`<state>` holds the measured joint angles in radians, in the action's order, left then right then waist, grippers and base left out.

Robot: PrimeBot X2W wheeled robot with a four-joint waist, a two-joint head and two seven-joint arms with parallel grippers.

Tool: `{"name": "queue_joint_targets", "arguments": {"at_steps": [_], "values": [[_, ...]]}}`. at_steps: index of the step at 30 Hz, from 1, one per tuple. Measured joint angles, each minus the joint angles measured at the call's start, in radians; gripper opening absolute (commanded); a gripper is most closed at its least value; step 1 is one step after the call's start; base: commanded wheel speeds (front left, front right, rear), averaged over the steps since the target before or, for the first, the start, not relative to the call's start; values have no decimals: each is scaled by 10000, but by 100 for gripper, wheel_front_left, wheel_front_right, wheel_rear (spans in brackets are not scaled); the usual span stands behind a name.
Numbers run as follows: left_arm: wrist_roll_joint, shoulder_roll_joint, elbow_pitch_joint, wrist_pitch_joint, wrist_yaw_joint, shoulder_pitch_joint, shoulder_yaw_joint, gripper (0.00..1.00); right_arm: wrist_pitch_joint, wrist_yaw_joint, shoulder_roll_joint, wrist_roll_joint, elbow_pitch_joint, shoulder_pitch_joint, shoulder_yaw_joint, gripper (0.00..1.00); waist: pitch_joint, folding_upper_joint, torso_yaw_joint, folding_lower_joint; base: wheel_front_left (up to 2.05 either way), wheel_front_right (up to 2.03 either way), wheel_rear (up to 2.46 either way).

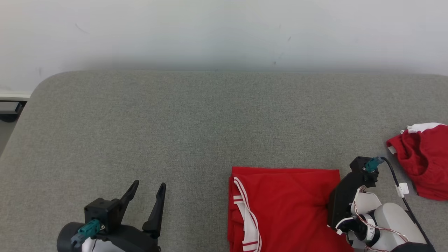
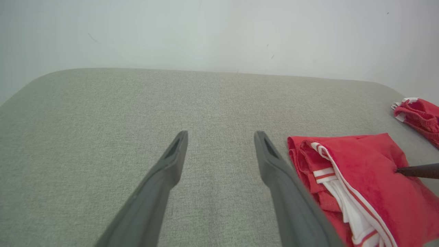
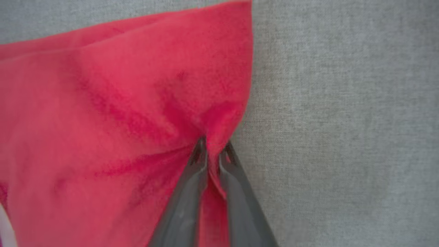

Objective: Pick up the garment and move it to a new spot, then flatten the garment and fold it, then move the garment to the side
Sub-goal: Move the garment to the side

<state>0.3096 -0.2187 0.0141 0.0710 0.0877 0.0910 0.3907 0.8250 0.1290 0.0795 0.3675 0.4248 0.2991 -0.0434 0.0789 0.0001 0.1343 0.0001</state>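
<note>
**Folding job: pretty sure only the last slide is left**

Quick status from my end. The red garment (image 1: 287,206) is lying on the grey table (image 1: 175,122) at the near edge, right of centre. It's a tidy rectangle with straight far and right edges, and the white striped trim (image 1: 246,213) is tucked along its left side. Going by that shape, I'd say the pick-up, the flattening and the folding are done. It lies flat apart from the spot where I'm holding it.

My right pincer (image 3: 212,147) is clamped on the garment's right edge. In the wrist view the two fingers are nearly together with a ridge of red cloth squeezed between them, and creases fan out from the pinch. The rest of the garment is flat on the table, so nothing is lifted as far as I can tell.

My left pincer (image 1: 147,185) is wide apart and holding nothing. It's over bare table, well to the left of the garment.

What's left, I reckon, is moving the garment off to the side. There's a second, crumpled red heap (image 1: 423,161) further right, apart from the folded one. So I'd guess that's the side pile, but I can't be sure. A one-point grip might drag the fold open, so I'd go gently.
</note>
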Motion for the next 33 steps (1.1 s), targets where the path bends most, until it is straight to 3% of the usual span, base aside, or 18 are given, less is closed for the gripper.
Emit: {"name": "queue_joint_targets", "arguments": {"at_steps": [14,33], "values": [[2,36,290,-117,12,-64,-117,100,213,-159,207,-180,-67,605,-301,0,-438,0,-199,-2,0,0,0],[21,109,328,-199,50,-468,0,100,857,-324,1824,-349,-752,1854,447,0,-1059,0,-871,-2,0,0,0]]}}
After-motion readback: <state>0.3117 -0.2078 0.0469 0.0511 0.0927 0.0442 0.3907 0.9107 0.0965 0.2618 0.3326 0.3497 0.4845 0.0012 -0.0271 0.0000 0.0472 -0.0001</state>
